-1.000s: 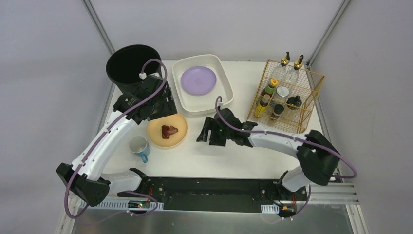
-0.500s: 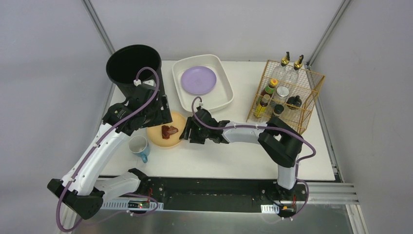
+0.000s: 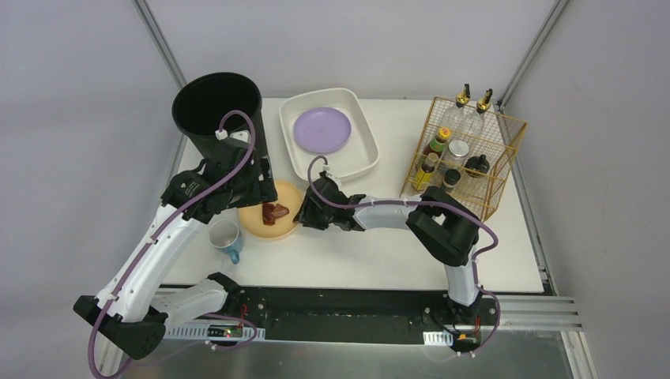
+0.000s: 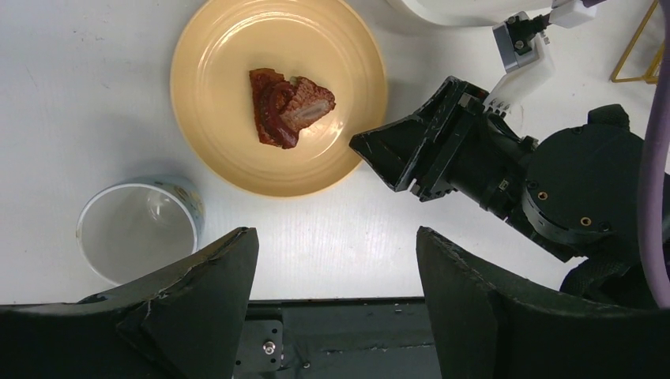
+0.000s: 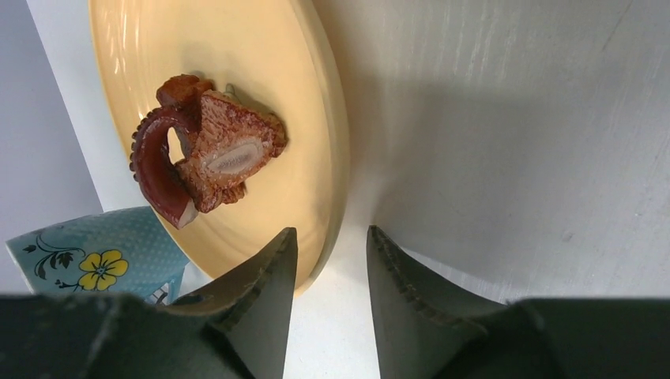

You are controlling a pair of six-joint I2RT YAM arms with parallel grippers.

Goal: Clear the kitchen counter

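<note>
Straddling yellow plate [image 5: 292,79] rim — right pincer [image 5: 329,231]

I read this site as a robotics lab cell dressed as a kitchen, not a home kitchen. Indicators: bare grey wall panels [image 3: 348,39] framed by aluminium struts [image 3: 160,43], and a white kitchen counter [image 3: 379,253] with a black rail [image 3: 340,304] on its front edge, where the left arm [image 3: 158,253] and right arm [image 3: 387,213] are mounted. Kitchen props: a gold wire rack [image 3: 510,150] of bottles [image 3: 462,110], a white basin [image 3: 370,150], a black bin [image 3: 217,103], a yellow plate [image 3: 254,219] and a cup [image 3: 225,237].
</note>
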